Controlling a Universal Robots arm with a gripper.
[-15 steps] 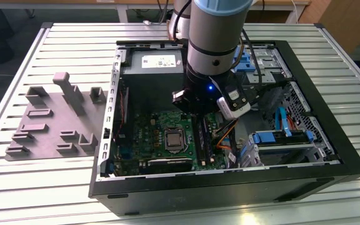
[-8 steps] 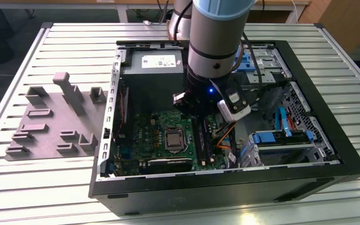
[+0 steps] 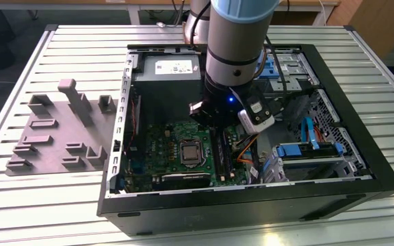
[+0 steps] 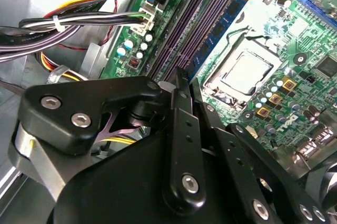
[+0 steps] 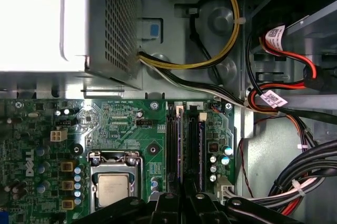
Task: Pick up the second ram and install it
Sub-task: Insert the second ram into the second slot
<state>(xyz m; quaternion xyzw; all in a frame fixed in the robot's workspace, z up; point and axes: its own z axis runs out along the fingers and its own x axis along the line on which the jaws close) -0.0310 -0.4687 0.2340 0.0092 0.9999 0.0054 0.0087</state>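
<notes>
Exterior view, hidden: the arm (image 3: 235, 46) reaches down into the open computer case (image 3: 361, 177), and its wrist covers what goes on beneath it, over the memory slots.
Exterior view, surroundings: a green motherboard (image 3: 162, 148) lies in the case; a grey fixture tray (image 3: 53, 136) sits on the slatted table (image 3: 46, 210), at the exterior view's left, just beside the case.
Second wrist view, hidden: the black linkage of the gripper (image 4: 184, 79) blocks the lower half, so the near ends of the slots are covered.
Second wrist view, gripper: its tip is right over the long black memory slots (image 4: 202, 2); whether it is clamped on anything or released cannot be told.
Second wrist view, ram stick: a dark blue ram stick (image 4: 226, 21) with a row of black chips stands seated upright in the slot nearest the processor socket (image 4: 245, 74); whether this is the second ram cannot be told.
First wrist view, hidden: the gripper (image 5: 181, 203) is cut off at the picture's edge.
First wrist view, slots: four slots (image 5: 176, 145) run straight toward it, beside the socket (image 5: 113, 187); no stick can be made out edge-on.
First wrist view, cables: bundled cables (image 5: 210, 60) cross the case floor above the board.
</notes>
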